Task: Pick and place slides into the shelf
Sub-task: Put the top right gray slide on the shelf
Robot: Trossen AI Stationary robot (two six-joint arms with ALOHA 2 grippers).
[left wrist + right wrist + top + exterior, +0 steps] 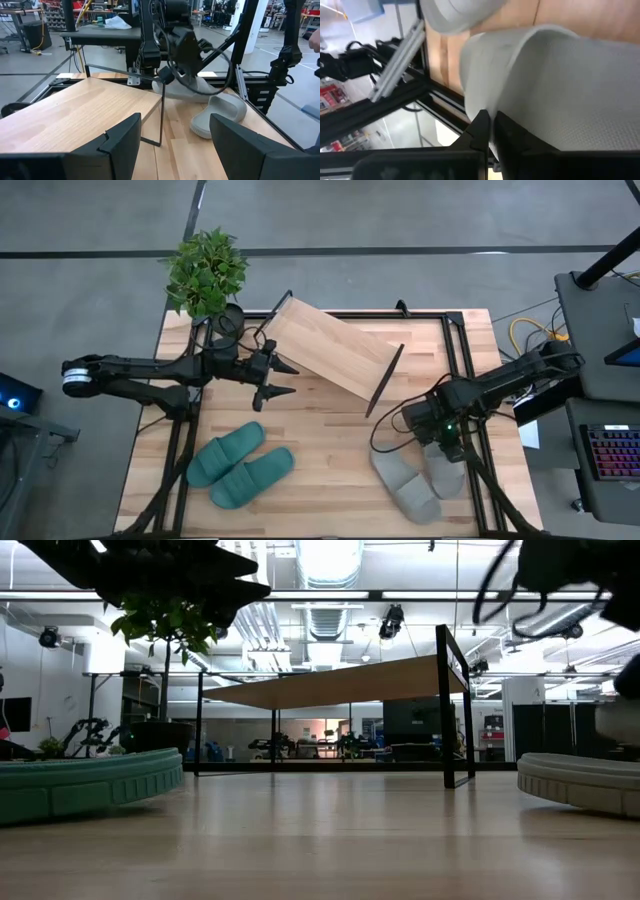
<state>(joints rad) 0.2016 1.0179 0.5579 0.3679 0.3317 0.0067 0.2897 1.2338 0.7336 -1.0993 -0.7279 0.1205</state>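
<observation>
I see my right gripper [447, 442] clamped on the edge of one grey slide [570, 90] at the table's right side — left gripper [283, 378] hangs half open beside the shelf [325, 348].

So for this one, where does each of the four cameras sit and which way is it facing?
High view: above the table, looking straight down on the shelf, teal slides, grey slides, left gripper, right gripper.
Low view: at tabletop height, looking level at the shelf; arms dark at the top.
Left wrist view: on the left arm, its open fingers low, facing the right arm across the shelf.
Right wrist view: on the right arm, fingers shut on a grey slide.
Shared: both wrist views show the grey slides.
</observation>
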